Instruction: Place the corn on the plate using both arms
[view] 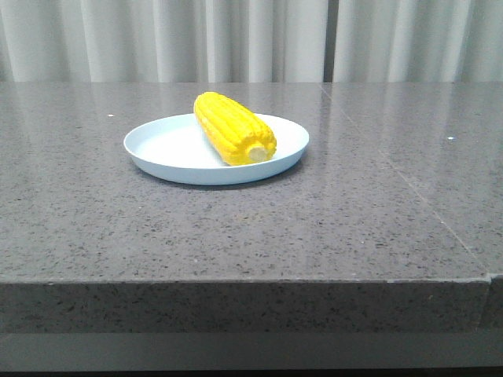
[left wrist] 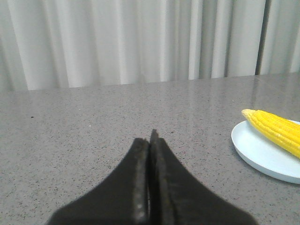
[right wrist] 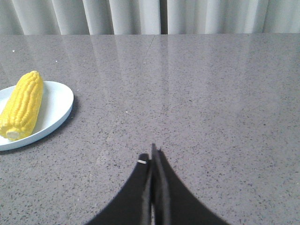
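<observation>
Corn (view: 234,127) lies on the plate (view: 161,148), unlabelled; left tool (left wrist: 151,137) and right tool (right wrist: 153,151) closed, empty.

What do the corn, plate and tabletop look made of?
Corn: likely plastic, with glossy, uniformly bright yellow kernels. Plate: smooth pale blue, faint sheen; plastic or melamine, can't tell which. Table: speckled grey polished stone or composite, reflecting the curtains.

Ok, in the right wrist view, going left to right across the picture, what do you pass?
Bright yellow glossy corn cob → bare right part of the round pale blue-white plate under it → the dark right gripper, its fingers pressed together, on the speckled grey stone table.
</observation>
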